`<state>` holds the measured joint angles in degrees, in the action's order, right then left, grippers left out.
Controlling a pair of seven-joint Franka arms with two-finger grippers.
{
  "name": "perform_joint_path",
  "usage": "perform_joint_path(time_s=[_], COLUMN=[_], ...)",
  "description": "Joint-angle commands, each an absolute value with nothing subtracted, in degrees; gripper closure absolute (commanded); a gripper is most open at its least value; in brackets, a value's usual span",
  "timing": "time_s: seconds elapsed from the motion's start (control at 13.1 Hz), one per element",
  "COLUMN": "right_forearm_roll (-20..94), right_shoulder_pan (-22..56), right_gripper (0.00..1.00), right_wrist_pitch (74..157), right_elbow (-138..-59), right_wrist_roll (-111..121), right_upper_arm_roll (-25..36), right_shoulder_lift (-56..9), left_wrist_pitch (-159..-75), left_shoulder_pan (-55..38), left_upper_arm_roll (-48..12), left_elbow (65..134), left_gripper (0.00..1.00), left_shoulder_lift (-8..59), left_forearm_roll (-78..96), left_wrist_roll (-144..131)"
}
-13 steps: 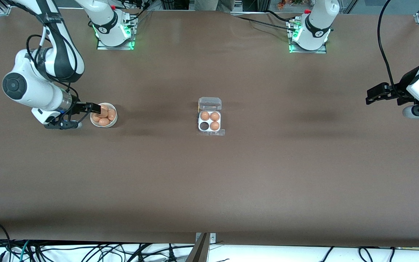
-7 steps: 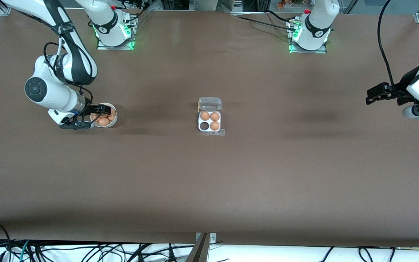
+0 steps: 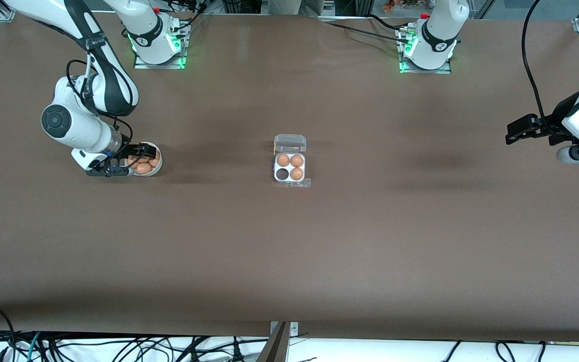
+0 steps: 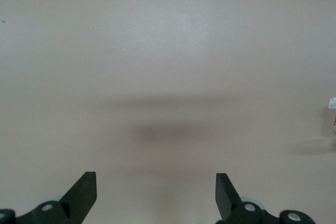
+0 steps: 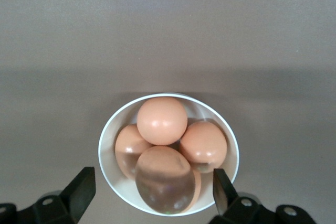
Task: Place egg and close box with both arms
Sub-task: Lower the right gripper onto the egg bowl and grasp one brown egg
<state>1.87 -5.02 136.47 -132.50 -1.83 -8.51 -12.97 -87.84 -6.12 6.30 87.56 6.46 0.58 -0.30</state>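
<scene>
Over the white bowl (image 3: 145, 160) at the right arm's end: right gripper (image 5: 150, 195) spread, eggs (image 5: 161, 120) directly between its tips, nothing pinched. Box (image 3: 289, 167) mid-table, lid up, one cell bare. Left gripper (image 3: 515, 131) spread, waiting.

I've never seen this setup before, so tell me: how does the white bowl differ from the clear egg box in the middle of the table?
The bowl is round, white and opaque, with eggs piled loosely; the box is square and clear, its lid open, with three eggs in separate cells and one cell empty. The open right gripper is over the bowl; no gripper is near the box. The bowl sits toward the right arm's end. Both hold similar orange-brown eggs.
</scene>
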Motion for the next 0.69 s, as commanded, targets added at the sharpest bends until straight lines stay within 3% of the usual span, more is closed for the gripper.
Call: perform_joint_path(time_s=[0.0, 0.08, 0.15, 0.31, 0.38, 0.61], right_forearm_roll=[2.46, 2.46, 2.46, 2.46, 2.46, 2.46], right_shoulder_pan=[-5.45, -5.45, -5.45, -5.54, -5.54, -5.54], right_gripper=[0.05, 0.1, 0.28, 0.8, 0.97, 1.0], right_wrist_pitch=[137.55, 137.72, 137.64, 137.2, 137.11, 137.02], right_elbow=[-133.16, -133.24, -133.16, -133.15, -133.15, -133.15], right_wrist_roll=[-1.23, -1.23, -1.23, -1.14, -1.06, -1.05], right_upper_arm_roll=[-8.96, -8.96, -8.96, -8.88, -8.79, -8.79], right_shoulder_lift=[-12.83, -12.83, -12.75, -12.66, -12.66, -12.48], left_wrist_pitch=[-87.36, -87.36, -87.36, -87.36, -87.36, -87.36], left_shoulder_pan=[-6.24, -6.24, -6.33, -6.24, -6.24, -6.15], left_upper_arm_roll=[6.24, 6.24, 6.24, 6.24, 6.24, 6.24], left_elbow=[85.96, 86.04, 86.04, 85.96, 86.04, 86.04], left_gripper=[0.0, 0.0, 0.0, 0.0, 0.0, 0.0], left_shoulder_lift=[7.12, 7.12, 7.12, 7.21, 7.21, 7.21], left_forearm_roll=[-0.35, -0.35, -0.44, -0.44, -0.44, -0.44], left_wrist_roll=[0.79, 0.79, 0.79, 0.79, 0.88, 0.88])
